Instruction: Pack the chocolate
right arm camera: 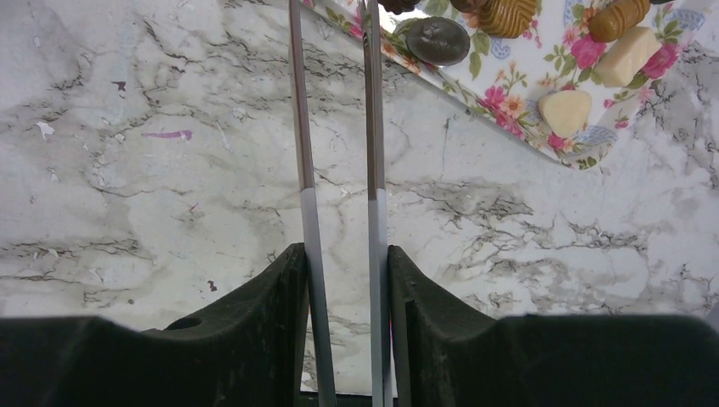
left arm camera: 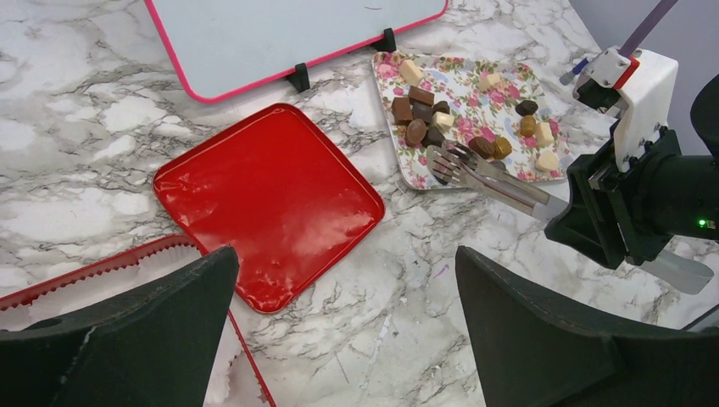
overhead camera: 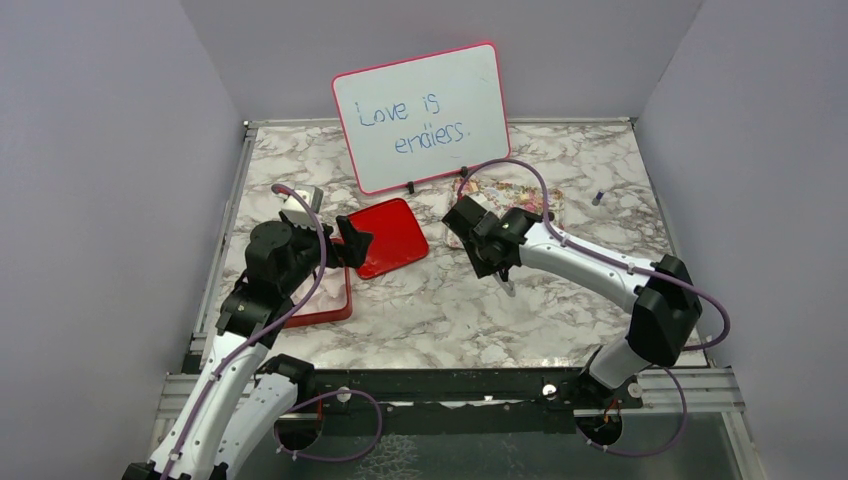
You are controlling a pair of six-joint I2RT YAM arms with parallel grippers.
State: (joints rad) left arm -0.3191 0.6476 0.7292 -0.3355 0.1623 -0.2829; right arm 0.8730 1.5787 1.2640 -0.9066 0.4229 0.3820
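My right gripper (right arm camera: pixel 343 254) was clamped on the tongs (left arm camera: pixel 492 180), their tips at the chocolate (left arm camera: pixel 421 113) piled on the floral tray (left arm camera: pixel 468 72). Left gripper (left arm camera: pixel 348 288) was wide open and empty, near the red lid (left arm camera: pixel 267 199).

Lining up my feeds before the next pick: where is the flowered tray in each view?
Top external: flowered tray just right of the whiteboard, mostly hidden behind the right hand.
Left wrist: upper right, chocolate on it.
Right wrist: top right corner.
Shared landmark: that right hand; both wrist views show its tongs reaching the tray.
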